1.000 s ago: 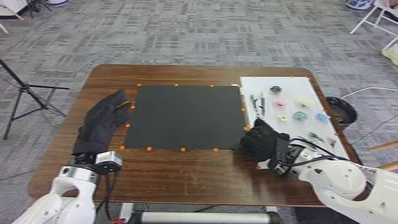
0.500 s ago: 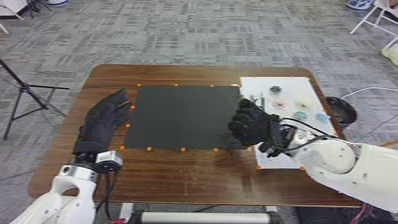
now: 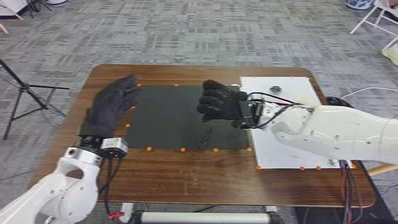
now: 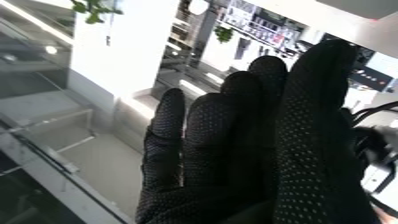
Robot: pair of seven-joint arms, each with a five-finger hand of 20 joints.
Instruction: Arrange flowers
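In the head view, my left hand (image 3: 108, 107) is over the left edge of the black mat (image 3: 169, 115), fingers straight. My right hand (image 3: 220, 104) is above the mat's right side. The right wrist view shows this right hand (image 4: 240, 145) with fingers extended and nothing visible between them. A thin dark piece (image 3: 206, 138) is at the mat's lower right; whether it is a stem or a shadow, I cannot tell. One dark flower (image 3: 276, 89) lies on the white sheet (image 3: 275, 150). My right arm covers the sheet's middle, where the pastel flowers were.
Small orange markers line the mat and the sheet. The brown table (image 3: 160, 180) surrounds both. A black bin (image 3: 338, 102) stands beyond the table's right edge, partly behind the right arm. A black tripod (image 3: 27, 87) is on the floor at the left.
My right hand has moved up and left from the sheet's near left edge to above the mat. The left hand has shifted slightly right and forward. The thin dark piece is newly visible on the mat.
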